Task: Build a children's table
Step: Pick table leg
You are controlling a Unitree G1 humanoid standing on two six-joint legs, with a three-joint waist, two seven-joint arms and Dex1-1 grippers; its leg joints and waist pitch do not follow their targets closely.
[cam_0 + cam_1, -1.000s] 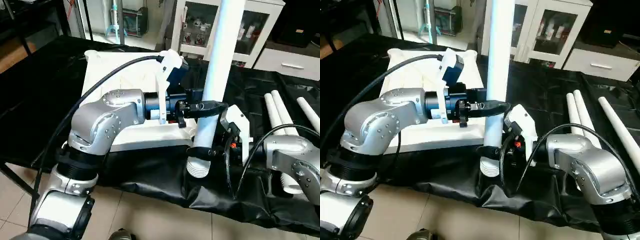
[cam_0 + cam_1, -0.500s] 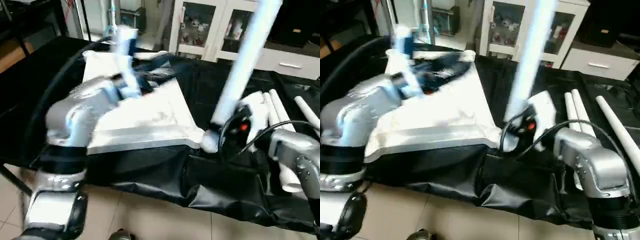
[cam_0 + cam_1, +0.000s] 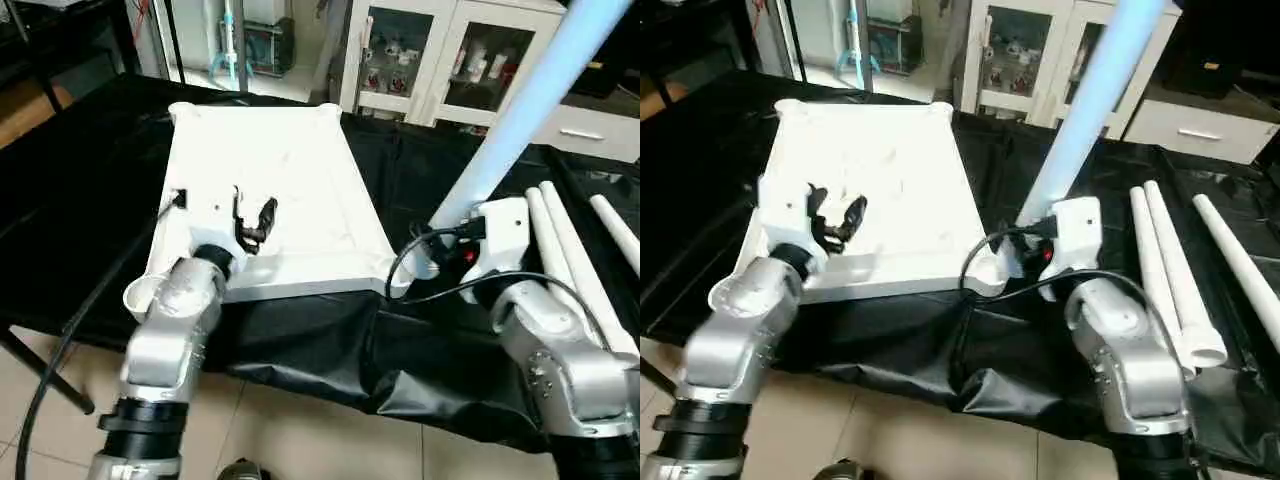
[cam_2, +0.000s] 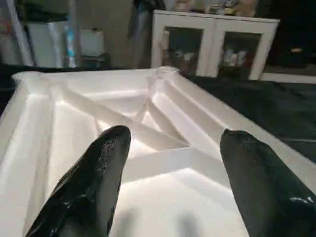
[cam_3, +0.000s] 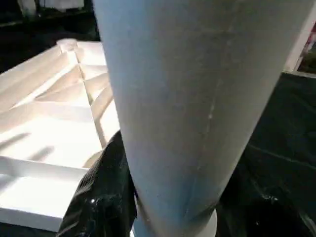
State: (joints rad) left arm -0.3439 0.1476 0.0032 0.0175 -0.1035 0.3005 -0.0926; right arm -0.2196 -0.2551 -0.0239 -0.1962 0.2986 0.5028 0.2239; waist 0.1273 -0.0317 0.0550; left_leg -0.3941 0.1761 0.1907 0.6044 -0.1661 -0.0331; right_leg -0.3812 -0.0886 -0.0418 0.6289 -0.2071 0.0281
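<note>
On the desk (image 3: 90,210), which is draped in black sheeting that hangs in creases over its near edge, the white table top (image 3: 300,180) lies underside up, its diagonal ribs and raised rim exposed. Round sockets show at its corners. The left gripper (image 3: 252,222) hovers over the near part of the top with its jaws released and spread wide, holding nothing; the left wrist view shows both black fingers (image 4: 94,182) apart above the ribbed surface.

At the near right corner of the top, the right gripper (image 3: 1032,250) has its jaws clenched on the lower end of a white leg (image 3: 520,110). That leg rises tilted away to the right and runs out of the picture at the top. Its base sits at or just beside the corner socket (image 3: 400,280); whether it is seated in the socket cannot be told.

Three spare legs (image 3: 1165,270) lie on the sheeting to the right, two of them side by side and touching, the third apart.

Behind the desk stands a white cabinet (image 3: 430,60) with glass doors. The floor (image 3: 300,430) in front is pale tile.
</note>
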